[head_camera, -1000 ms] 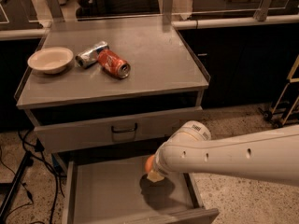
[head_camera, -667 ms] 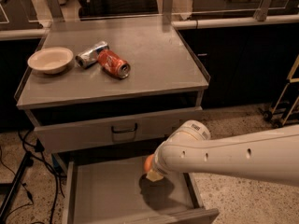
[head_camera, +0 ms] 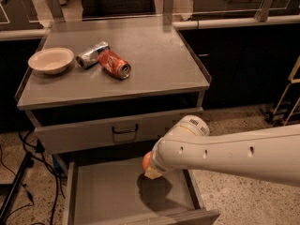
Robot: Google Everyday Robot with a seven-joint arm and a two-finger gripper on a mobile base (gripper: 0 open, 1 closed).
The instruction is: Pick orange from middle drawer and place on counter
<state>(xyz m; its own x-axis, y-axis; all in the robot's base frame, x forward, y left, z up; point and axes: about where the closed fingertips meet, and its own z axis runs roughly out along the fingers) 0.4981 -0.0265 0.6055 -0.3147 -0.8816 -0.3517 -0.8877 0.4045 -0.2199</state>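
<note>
One gripper is noted, at the end of one white arm that is stretched in from the right edge of the view. It is held over the middle drawer, near that drawer's back and right of its centre. Most of it is covered by the arm's rounded wrist; only a pale tip is seen below the wrist. It is closed.

One orange is seen right against the gripper, on its side toward the view's left, partly hidden by the wrist. It is placed above the drawer's floor, over a dark shadow cast on the grey metal below. It is gripped.

The middle drawer is pulled out, and the rest of its floor is seen bare and flat between low side walls.

Directly above it, one grey drawer front is shut, and one black loop handle is fixed at its centre.

On the counter three things are counted, all toward its left half: one white bowl near the left rim, one crushed silver can lying on its side beside the bowl, and one red soda can lying on its side, touching the silver one.

Dark cables are noted on the floor left of the cabinet.
</note>
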